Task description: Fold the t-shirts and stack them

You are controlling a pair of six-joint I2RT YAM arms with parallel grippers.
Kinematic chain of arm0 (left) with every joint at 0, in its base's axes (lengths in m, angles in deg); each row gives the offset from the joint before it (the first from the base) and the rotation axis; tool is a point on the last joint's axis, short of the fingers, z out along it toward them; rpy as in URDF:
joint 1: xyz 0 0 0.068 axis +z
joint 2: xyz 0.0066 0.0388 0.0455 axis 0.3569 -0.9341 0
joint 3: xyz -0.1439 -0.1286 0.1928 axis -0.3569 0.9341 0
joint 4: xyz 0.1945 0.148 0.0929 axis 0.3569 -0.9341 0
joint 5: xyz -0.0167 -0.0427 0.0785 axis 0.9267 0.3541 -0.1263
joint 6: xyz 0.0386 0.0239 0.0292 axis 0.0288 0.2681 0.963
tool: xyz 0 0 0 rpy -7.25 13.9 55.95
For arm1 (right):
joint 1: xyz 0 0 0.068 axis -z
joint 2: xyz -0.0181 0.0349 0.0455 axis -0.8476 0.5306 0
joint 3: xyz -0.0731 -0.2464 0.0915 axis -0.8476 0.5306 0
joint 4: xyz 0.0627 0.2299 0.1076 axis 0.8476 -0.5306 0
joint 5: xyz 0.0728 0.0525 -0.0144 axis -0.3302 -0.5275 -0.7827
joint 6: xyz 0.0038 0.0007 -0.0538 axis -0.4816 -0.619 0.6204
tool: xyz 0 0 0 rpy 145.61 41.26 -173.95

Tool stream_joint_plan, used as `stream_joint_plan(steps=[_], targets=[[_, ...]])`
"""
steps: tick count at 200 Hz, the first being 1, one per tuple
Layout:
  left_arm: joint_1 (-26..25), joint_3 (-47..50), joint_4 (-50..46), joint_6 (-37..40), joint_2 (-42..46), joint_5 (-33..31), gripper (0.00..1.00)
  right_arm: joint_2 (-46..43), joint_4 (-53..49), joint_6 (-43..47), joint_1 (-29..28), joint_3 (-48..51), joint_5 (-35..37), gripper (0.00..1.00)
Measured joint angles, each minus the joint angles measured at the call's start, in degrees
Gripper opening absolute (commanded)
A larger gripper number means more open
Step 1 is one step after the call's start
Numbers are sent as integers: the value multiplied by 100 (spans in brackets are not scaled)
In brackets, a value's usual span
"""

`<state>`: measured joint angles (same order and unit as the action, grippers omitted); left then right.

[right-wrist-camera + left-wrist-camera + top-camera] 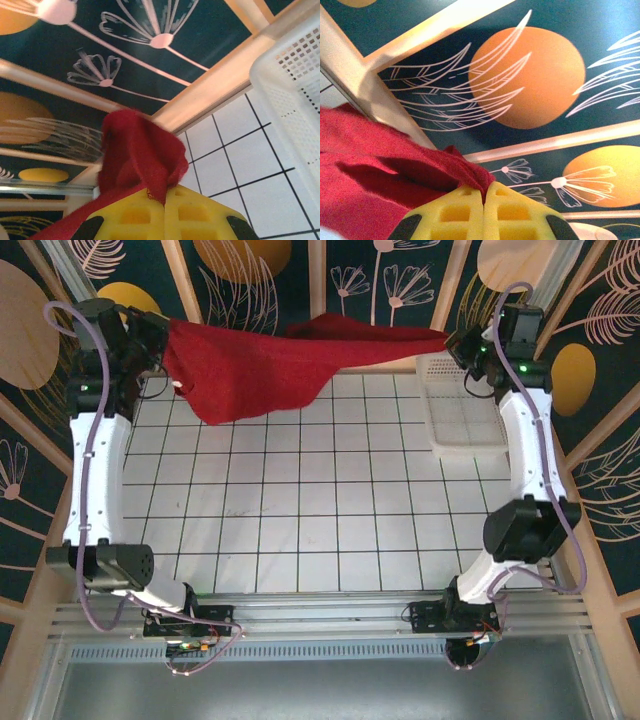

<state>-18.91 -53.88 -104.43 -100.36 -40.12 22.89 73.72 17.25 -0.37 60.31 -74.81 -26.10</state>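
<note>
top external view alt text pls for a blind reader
A deep-red cloth hangs stretched between the shut jaws of the left arm and right arm, over the far edge of a tiled table. A white mesh basket sits far right.

Bright even light, dark shadow in cloth [365, 145] folds, soft wrist-view blur.

**Layout: cloth strung across the far edge**

The cloth [260, 365] spans the far side of the surface [300, 530]. Its left end is pinched in the left jaws at far left, its right end in the right jaws at far right. The bulk hangs left of centre, above the far-left tiles; can't tell if the low edge touches them. The basket [465, 415] sits on the surface at far right, just nearer than the cloth's right end, beside the right arm [530, 440].
</note>
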Motion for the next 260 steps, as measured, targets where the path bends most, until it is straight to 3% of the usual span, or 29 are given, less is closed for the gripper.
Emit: stream_joint_plan(steps=[56, 88, 125, 179, 226, 260], targets=[[22, 1019, 619, -203, 1384, 24, 0, -2704, 1270, 22, -20, 2009, -46, 0], [26, 699, 855, -243, 1556, 22, 0, -3038, 2044, -149, -20, 1978, -138, 0], [26, -293, 824, -243, 1003, -2, 0, -2505, 2455, -391, -28, 1707, -160, 0], [85, -990, 640, -229, -636, 369, 0, -721, 2599, -520, -372, 944, -262, 0], [317, -2417, 83, -133, -2673, 743, 0, 933, 2391, -494, -468, -841, -372, 0], [573, -3202, 258, -181, -2804, 988, 0, 1412, 1978, -372, -411, -2218, -369, 0]])
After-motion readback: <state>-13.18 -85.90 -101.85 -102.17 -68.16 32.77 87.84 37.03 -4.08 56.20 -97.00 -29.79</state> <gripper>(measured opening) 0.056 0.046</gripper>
